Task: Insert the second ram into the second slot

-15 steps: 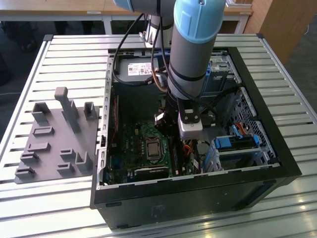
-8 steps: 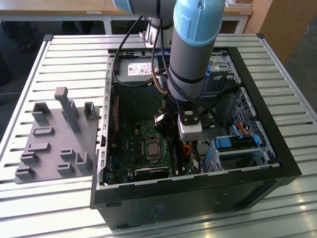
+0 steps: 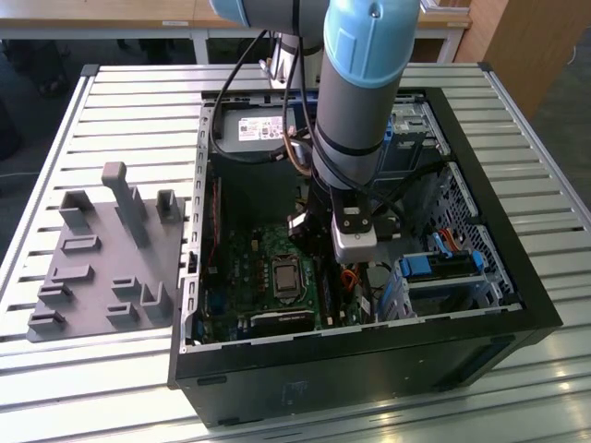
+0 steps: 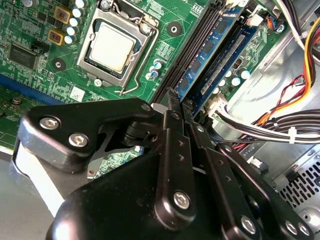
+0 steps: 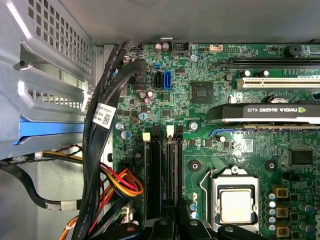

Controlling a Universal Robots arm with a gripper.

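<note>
Your arm reaches straight down into the computer case (image 3: 480, 277); the gripper (image 4: 179, 107), jaws closed, holds the end of the second ram (image 4: 202, 70), seated near the processor (image 4: 111, 47).

Cables (image 5: 102, 165): thick bundle just beside the memory slots (image 5: 165, 170).
Graphics card (image 5: 265, 112): blocks the near side.
Processor socket (image 4: 112, 47): low, open above.

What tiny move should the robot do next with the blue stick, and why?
Probably press gently straight down. In the second wrist view the gripper sits at the near end of the second ram, standing in a slot beside another blue stick. I can't tell whether it has clicked in, so a small push seems safest.
</note>
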